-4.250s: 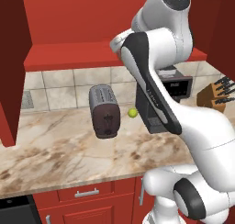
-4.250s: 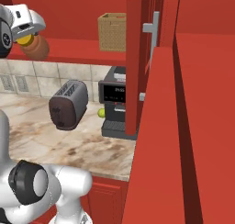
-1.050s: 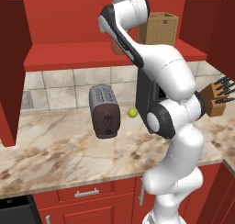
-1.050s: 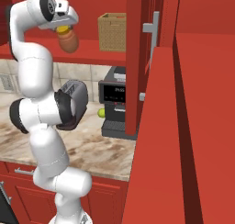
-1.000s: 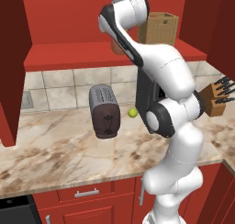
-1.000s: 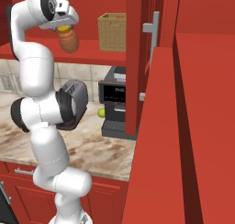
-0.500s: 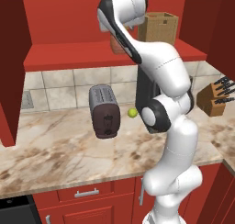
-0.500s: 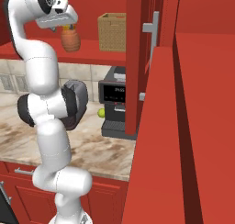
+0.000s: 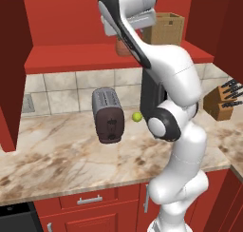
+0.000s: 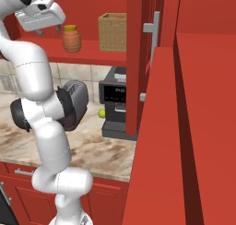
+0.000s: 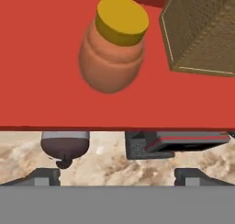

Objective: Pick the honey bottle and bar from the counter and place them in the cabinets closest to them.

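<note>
- Since a second ago: gripper (image 10: 47, 31) has let go of the honey bottle (image 10: 71, 38) and drawn back from it; jaws now spread wide, holding nothing.
- Honey bottle: upright on the red shelf of the cabinets (image 10: 92, 51), yellow cap up, just left of the woven box (image 10: 112, 32), apart from the fingers.
- Counter (image 9: 61, 159): toaster (image 9: 108, 115), small green fruit (image 9: 136, 116), knife block (image 9: 221, 102), coffee machine (image 10: 116, 109).
</note>
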Robot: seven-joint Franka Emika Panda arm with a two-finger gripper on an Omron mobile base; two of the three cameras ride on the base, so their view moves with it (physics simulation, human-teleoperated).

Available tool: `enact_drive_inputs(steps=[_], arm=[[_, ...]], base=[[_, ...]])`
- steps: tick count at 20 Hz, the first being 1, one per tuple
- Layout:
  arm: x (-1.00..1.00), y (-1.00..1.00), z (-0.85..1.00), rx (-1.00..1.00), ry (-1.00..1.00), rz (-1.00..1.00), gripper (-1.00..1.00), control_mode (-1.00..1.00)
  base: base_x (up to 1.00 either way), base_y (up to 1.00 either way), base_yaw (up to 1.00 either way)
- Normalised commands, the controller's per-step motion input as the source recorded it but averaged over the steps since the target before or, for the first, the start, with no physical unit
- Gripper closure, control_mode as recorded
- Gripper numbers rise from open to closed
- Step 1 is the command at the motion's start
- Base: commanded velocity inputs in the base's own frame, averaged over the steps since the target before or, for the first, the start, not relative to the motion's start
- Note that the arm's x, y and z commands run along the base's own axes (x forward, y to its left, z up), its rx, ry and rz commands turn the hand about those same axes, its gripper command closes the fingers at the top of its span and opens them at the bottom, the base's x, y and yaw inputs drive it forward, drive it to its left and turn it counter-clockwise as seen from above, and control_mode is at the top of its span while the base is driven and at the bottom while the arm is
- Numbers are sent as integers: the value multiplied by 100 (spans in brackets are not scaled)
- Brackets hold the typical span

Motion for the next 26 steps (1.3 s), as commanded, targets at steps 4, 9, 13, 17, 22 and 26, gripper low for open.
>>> enact_drive_inputs(steps=[4, 9, 13, 17, 22, 26], arm=[[-100, -10, -65, 0, -8, 1, -100, -100], [-100, -10, -75, 0, -9, 1, -100, -100], [-100, -7, -82, 0, -5, 1, -100, -100], [-100, -4, -70, 2, 0, 0, -100, -100], [-73, -17, -84, 0, -5, 3, -100, -100], [20, -50, -65, -4, -2, 1, -100, -100]], base=[[0, 0, 0], [0, 0, 0], [0, 0, 0], [0, 0, 0], [0, 0, 0], [0, 0, 0]])
